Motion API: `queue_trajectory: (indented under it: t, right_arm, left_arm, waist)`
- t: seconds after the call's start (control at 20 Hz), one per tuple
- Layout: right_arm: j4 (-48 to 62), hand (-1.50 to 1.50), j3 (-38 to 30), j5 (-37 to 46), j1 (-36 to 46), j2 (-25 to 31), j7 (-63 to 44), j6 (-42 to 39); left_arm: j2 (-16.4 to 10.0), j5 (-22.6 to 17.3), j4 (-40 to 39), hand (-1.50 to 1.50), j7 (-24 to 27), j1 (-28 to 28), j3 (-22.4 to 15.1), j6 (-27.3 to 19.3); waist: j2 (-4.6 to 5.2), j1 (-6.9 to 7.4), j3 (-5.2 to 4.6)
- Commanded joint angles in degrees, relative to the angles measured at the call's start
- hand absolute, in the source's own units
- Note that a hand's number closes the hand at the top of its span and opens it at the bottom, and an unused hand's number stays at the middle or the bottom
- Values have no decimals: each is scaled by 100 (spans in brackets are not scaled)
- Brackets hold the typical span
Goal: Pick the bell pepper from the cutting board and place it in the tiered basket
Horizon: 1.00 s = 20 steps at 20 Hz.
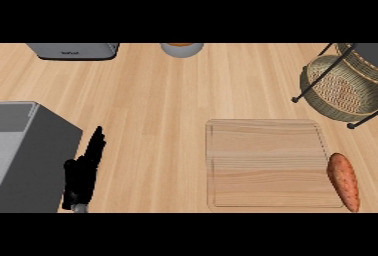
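The left robot hand (81, 172) shows at the view's lower left, fingers straight and pointing up the desk (162, 100), holding nothing, just beside a grey box-shaped unit (29, 150). Where the bell pepper lies cannot be told from the head view. One cutting board (266, 170) lies on the desk well to the right of that robot hand. One orange, tapered vegetable (344, 181), possibly a sweet potato, lies along the board's right edge, partly over it. One tiered basket (319, 100) on a black wire frame stands at the upper right, well apart from the robot hand. Along the far edge are one grey appliance (74, 51) and one round container (181, 49), both cut off by the view
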State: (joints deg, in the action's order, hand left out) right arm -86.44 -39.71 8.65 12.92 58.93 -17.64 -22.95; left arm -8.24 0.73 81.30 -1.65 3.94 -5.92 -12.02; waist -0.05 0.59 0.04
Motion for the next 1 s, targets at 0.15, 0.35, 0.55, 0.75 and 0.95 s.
queue_trajectory:
  t: [0.15,0.35,0.55,0.75,0.95]
  right_arm:
    - [1093,150,1122,311,1387,356,-387,280]
    - [1634,150,1578,520,1973,64,-55,557]
    - [2570,150,2163,1059,2328,-274,725,887]
    - [3235,150,2553,1441,2986,-363,794,935]
    - [3847,150,2704,1804,3306,-527,1114,1175]
  left_arm:
    - [216,144,-238,0,20,-28,-84,-60]
    - [84,148,-190,0,-189,-270,84,-19]
    - [59,132,-326,0,155,-74,103,73]
    - [92,-78,-828,0,395,-269,258,321]
    - [117,176,-67,0,-301,-289,93,56]
  waist:
    - [27,59,-8]
    - [26,42,-7]
    - [47,111,-4]
    - [60,111,-8]
    - [35,68,-3]
